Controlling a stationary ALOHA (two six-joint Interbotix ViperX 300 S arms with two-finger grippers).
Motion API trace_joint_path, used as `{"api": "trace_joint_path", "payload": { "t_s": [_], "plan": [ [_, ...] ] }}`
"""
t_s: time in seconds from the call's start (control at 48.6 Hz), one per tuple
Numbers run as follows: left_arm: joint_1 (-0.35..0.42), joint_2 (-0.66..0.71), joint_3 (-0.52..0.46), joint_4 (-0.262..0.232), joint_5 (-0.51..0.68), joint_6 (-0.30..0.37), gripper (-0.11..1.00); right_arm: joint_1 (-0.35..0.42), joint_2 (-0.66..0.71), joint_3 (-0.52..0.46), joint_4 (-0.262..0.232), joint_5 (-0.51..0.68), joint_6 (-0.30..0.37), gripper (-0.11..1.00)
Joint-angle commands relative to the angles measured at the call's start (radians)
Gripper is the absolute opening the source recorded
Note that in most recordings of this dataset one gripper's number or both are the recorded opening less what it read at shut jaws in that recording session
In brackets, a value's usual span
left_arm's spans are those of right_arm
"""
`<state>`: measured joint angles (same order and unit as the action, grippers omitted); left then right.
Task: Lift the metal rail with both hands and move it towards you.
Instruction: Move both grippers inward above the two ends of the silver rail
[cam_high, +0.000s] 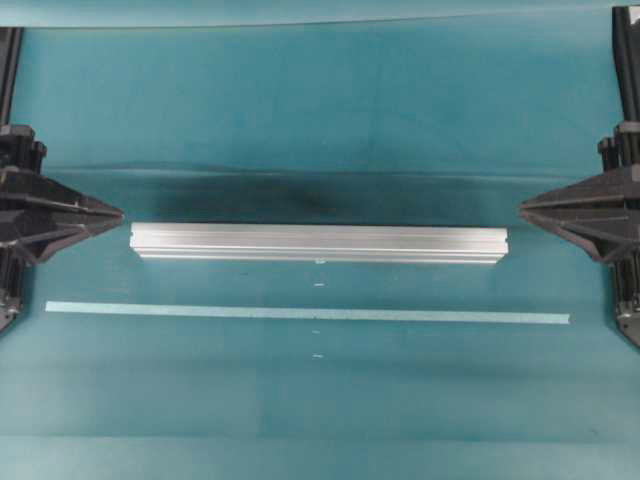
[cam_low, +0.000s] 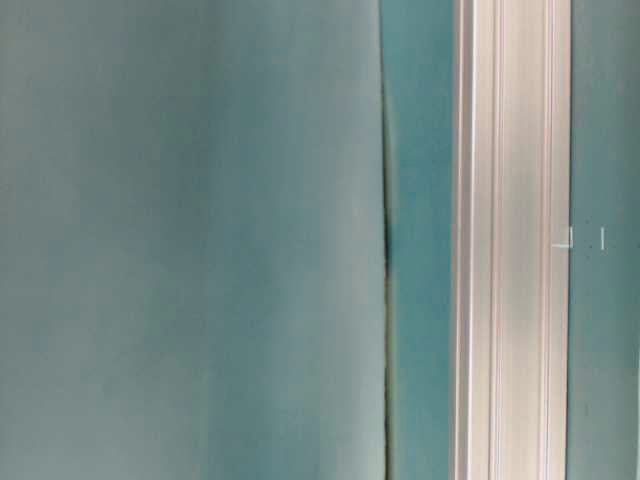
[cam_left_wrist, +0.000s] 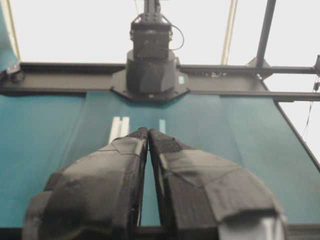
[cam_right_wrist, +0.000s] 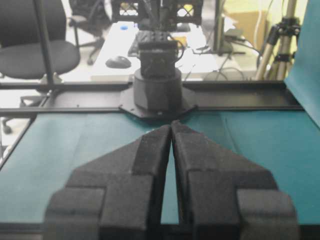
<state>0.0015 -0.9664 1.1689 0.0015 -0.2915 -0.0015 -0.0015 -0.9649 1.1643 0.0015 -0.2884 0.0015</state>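
Not started. Long silver grooved aluminium rail lying flat on teal table, untouched. Black left gripper and black right gripper clenched on nothing, off either end. Grasp, lift, pull remaining.

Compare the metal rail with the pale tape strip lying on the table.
The metal rail is a thick, shiny silver bar with lengthwise grooves; the tape strip is thin, flat and pale. The rail is shorter, the strip reaching further toward both sides of the overhead view. The rail lies further up in that view, the strip below it, apart from it. Both are long, straight and lie parallel across the teal table.
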Motion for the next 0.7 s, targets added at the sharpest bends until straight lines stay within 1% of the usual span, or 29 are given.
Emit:
{"api": "trace_joint_path", "payload": {
  "t_s": [0.0, 0.062, 0.123, 0.185, 0.288, 0.37, 0.473, 0.576, 0.679],
  "plan": [
    [0.002, 0.057, -0.018, 0.011, 0.029, -0.029, 0.14, 0.003, 0.015, -0.006, 0.017, -0.009, 0.020, 0.14],
    [-0.002, 0.078, -0.029, 0.011, 0.055, -0.055, 0.14, 0.003, 0.023, -0.008, 0.058, -0.008, 0.034, 0.13],
    [-0.002, 0.100, -0.043, 0.014, 0.066, -0.080, 0.06, 0.003, 0.037, -0.009, 0.086, -0.006, 0.060, 0.05],
    [-0.002, 0.114, -0.054, 0.015, 0.077, -0.091, 0.00, 0.003, 0.054, -0.020, 0.091, 0.003, 0.091, 0.00],
    [0.000, 0.129, -0.077, 0.015, 0.104, -0.095, -0.04, 0.000, 0.091, -0.044, 0.091, 0.064, 0.135, -0.02],
    [0.006, 0.140, -0.103, 0.015, 0.166, -0.097, -0.04, -0.006, 0.129, -0.086, 0.091, 0.173, 0.160, -0.02],
    [0.025, 0.156, -0.161, 0.014, 0.293, -0.101, -0.04, -0.025, 0.170, -0.150, 0.092, 0.324, 0.189, -0.02],
    [0.064, 0.178, -0.245, 0.015, 0.442, -0.103, -0.04, -0.057, 0.209, -0.225, 0.091, 0.489, 0.215, -0.02],
    [0.103, 0.199, -0.310, 0.015, 0.555, -0.089, -0.04, -0.098, 0.245, -0.296, 0.091, 0.652, 0.216, -0.02]
  ]
}}
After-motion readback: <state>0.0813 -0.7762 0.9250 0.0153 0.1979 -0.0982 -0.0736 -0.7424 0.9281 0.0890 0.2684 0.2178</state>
